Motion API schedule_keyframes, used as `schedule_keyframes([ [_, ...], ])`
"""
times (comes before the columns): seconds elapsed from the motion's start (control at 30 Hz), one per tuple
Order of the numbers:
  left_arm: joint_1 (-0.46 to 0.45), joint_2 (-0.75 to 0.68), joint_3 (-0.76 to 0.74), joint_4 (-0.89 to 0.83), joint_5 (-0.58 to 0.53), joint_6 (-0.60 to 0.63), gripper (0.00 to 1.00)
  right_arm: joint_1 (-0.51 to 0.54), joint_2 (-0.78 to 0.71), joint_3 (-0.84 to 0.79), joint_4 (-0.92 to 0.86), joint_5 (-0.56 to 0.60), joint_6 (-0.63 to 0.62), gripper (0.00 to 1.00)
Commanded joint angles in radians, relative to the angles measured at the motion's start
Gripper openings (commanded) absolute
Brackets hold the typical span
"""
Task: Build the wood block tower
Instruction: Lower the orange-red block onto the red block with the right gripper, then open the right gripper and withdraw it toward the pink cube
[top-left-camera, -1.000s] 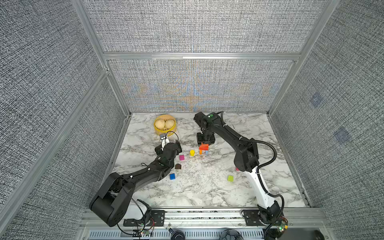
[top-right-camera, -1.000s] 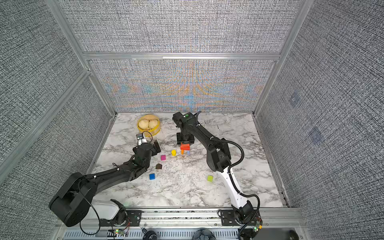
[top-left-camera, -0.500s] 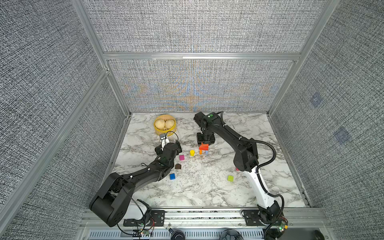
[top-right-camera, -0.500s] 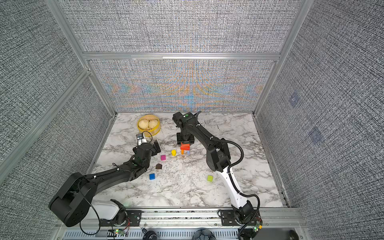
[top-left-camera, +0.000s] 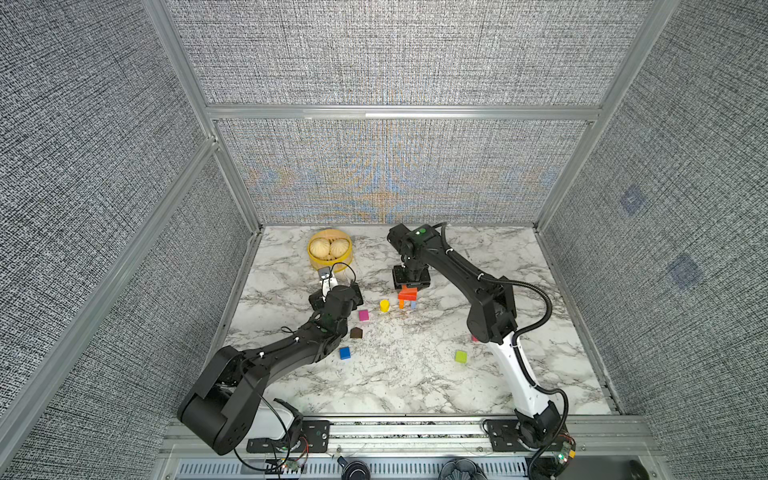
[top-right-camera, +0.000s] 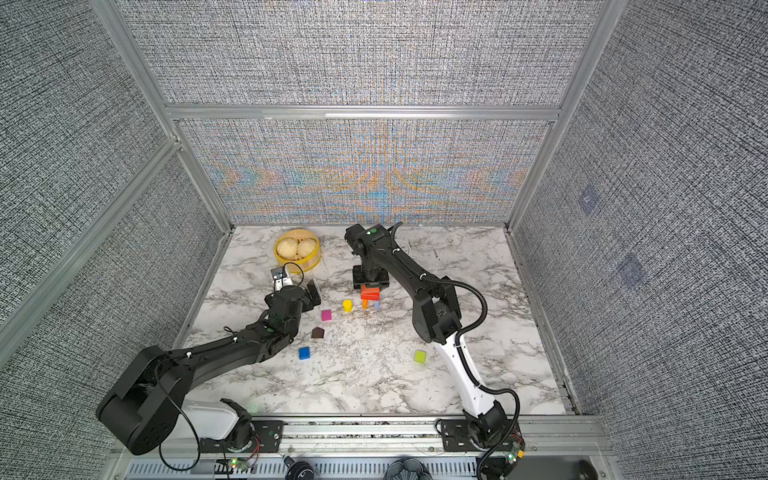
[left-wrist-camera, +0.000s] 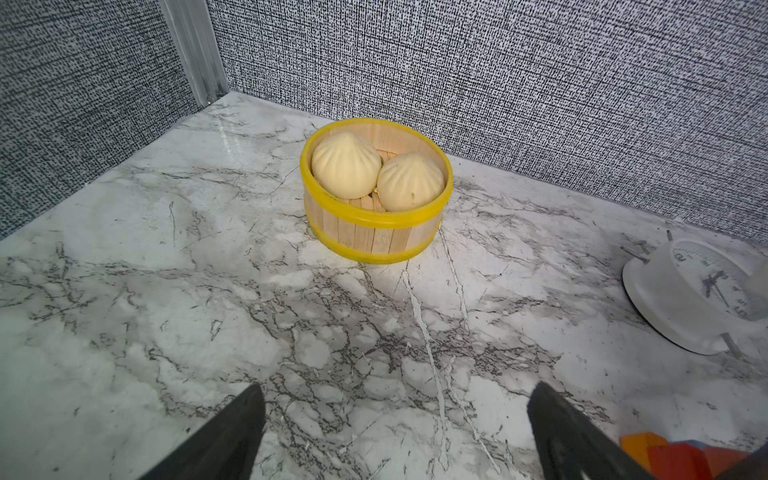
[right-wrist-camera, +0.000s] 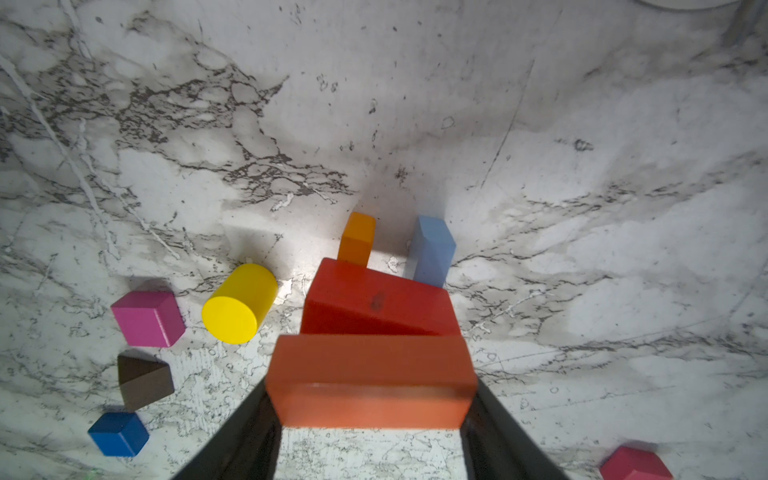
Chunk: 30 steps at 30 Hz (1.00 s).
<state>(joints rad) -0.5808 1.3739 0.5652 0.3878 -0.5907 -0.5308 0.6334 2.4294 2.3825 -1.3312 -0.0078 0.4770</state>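
While the left end effector (left-wrist-camera: 397, 390) hangs wide and empty over the tabletop (top-left-camera: 415, 382) near the bun steamer basket (left-wrist-camera: 374, 237), a pink cube (top-left-camera: 363, 315) and a yellow cylinder (top-left-camera: 384, 306) sit just left of the tower (top-left-camera: 407, 296). The tower stands mid-tabletop, toward the far side: an orange leg (right-wrist-camera: 356, 239) and a light-blue leg (right-wrist-camera: 432, 249) with a red brick (right-wrist-camera: 374, 299) across them. The right end effector (right-wrist-camera: 370, 399) grips an orange brick (right-wrist-camera: 370, 374) by its short ends, just above the red one. These wood blocks look light, hard and smooth, so flat sides are best to pinch, and a bump could tip the legs. No words show on them. The white clock's (left-wrist-camera: 698, 291) numbers are too blurry to read.
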Motion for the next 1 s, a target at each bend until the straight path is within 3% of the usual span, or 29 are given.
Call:
schedule_keyframes([
  [0.0,0.002,-0.003,0.002,0.011,0.014,-0.003,0.99,0.002,0.008,0.006,-0.015,0.006,-0.006,0.65],
  [0.53,0.006,-0.003,0.004,0.008,0.023,0.003,0.99,0.001,-0.007,0.006,-0.013,0.026,-0.022,0.75],
  [0.6,0.007,-0.003,0.01,-0.007,0.025,0.008,0.99,0.004,-0.024,-0.001,-0.002,0.027,-0.038,0.82],
  [0.7,0.013,-0.001,0.051,-0.111,0.012,-0.027,0.99,0.016,-0.075,-0.042,0.029,0.054,-0.074,0.99],
  [0.97,0.02,-0.072,0.126,-0.331,0.08,-0.042,0.99,0.029,-0.358,-0.341,0.198,0.084,-0.135,0.99],
])
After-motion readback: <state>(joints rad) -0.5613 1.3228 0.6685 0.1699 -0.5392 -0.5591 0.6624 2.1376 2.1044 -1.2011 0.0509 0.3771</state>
